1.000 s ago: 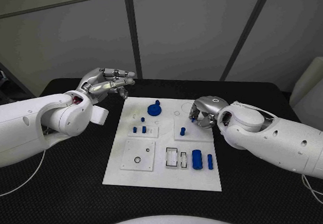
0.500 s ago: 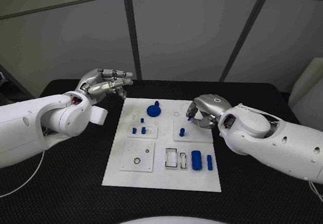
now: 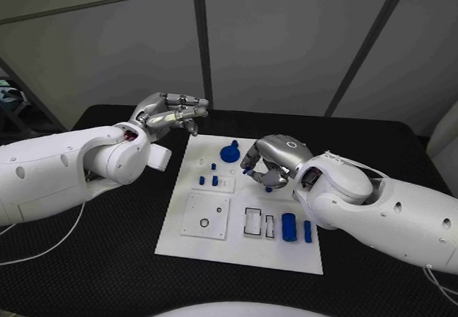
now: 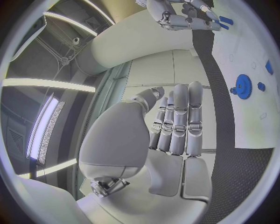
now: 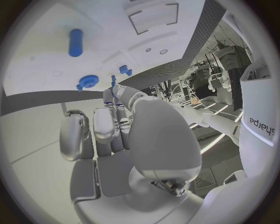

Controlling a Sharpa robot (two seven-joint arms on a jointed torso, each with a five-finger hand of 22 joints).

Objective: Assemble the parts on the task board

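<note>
Assembly seemingly at an early stage, judging by how many pieces lie loose. Far left: left hand [image 3: 173, 114] raised over the black table [image 3: 108, 238] just beside the far corner of the task board [image 3: 238, 250], silver fingers stretched side by side, thumb apart, holding nothing. On the board's left half: a round hole in a square white tile, apparently empty, and two short blue pegs [image 3: 208, 180] standing near each other on another tile. Farther back, a toothed blue gear [image 3: 229, 153] with a raised hub, likely seated on its post already. Toward the middle: right hand [image 3: 268, 165] low over the board, fingertips drawn together, seemingly pinching a small blue peg [image 5: 113, 79], probably about to be set in a hole. Right of that, near the front: a white frame with a rectangular slot, then a stout blue cylinder [image 3: 289, 223] and a slimmer blue pin [image 3: 307, 232] lying side by side, both probably yet to be placed. Smooth matte plastic throughout; white board flat and rigid.
</note>
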